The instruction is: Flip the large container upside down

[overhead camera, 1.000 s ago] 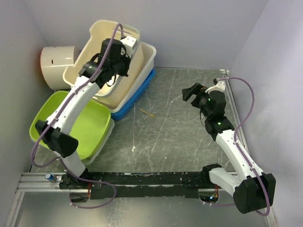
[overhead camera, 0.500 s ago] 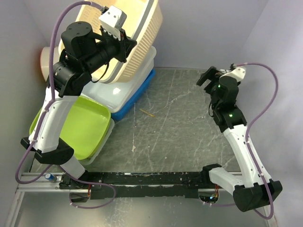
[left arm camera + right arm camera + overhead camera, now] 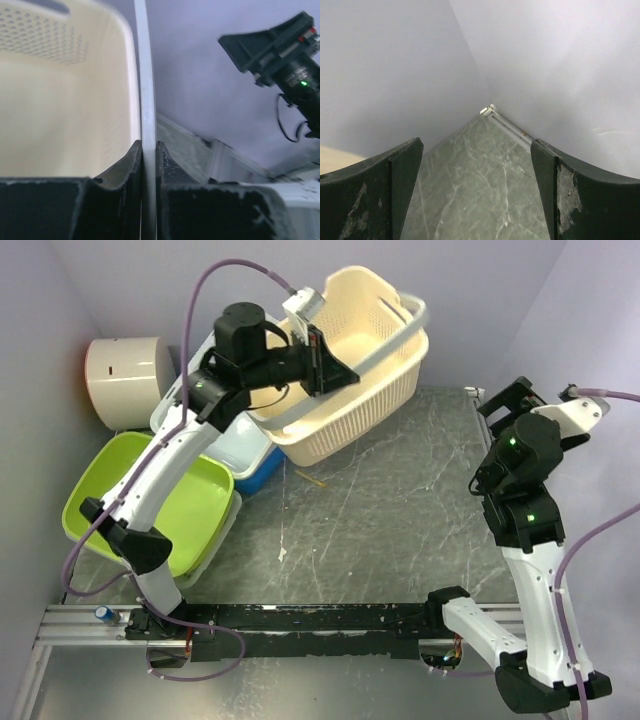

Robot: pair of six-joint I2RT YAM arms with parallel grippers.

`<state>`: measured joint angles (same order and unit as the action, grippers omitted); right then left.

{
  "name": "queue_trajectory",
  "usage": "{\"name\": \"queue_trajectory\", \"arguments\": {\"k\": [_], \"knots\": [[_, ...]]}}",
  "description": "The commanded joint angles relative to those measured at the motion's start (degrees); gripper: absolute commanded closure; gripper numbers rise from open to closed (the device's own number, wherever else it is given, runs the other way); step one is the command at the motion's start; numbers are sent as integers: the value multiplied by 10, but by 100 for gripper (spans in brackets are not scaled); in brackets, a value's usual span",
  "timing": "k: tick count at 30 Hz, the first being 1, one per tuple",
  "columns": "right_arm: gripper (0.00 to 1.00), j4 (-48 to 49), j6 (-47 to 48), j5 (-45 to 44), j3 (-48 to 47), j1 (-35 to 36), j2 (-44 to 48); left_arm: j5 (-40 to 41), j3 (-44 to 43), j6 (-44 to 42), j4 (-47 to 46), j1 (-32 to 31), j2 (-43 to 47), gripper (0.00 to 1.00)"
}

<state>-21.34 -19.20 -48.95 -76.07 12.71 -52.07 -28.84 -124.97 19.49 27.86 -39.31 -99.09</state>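
Note:
The large white container [image 3: 238, 448] sits at the back left, nested in a smaller blue tub [image 3: 259, 469], and is largely hidden behind my left arm. My left gripper [image 3: 322, 362] is shut on the handle of the cream perforated basket [image 3: 365, 380] and holds it in the air over the back middle of the table, to the right of the container. In the left wrist view, both jaws clamp the thin handle, with the basket's inside [image 3: 60, 100] to the left. My right gripper [image 3: 508, 402] is open and empty near the right wall, and it also shows in the right wrist view [image 3: 477, 150].
A lime green tub [image 3: 150, 502] on a white one lies at the left. A white cylinder [image 3: 125, 380] stands in the back left corner. A small stick [image 3: 310, 478] lies on the grey table [image 3: 380, 530]. Walls close in on the left, back and right.
My left arm has swung the cream basket off the stack, rightward over the back middle of the table, uncovering the white container. My right arm has pulled back toward the right wall.

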Motion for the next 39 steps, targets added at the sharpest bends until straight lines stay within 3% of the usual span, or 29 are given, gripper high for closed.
{"name": "queue_trajectory", "arguments": {"k": [1,8,16,31,39], "knots": [[10,23,46,-56,-17,1,18,-101,33,87,-172,-35,-19,94],[11,39,61,-56,-12,1,28,-81,15,76,-155,-94,-90,93],[11,41,74,-63,-19,1,48,-80,-25,85,-163,-116,-137,93],[12,23,65,-62,-37,1,68,-30,-117,67,-149,-122,-173,93],[12,10,56,-57,-46,1,72,-38,-99,97,-173,-123,-179,93]]}}
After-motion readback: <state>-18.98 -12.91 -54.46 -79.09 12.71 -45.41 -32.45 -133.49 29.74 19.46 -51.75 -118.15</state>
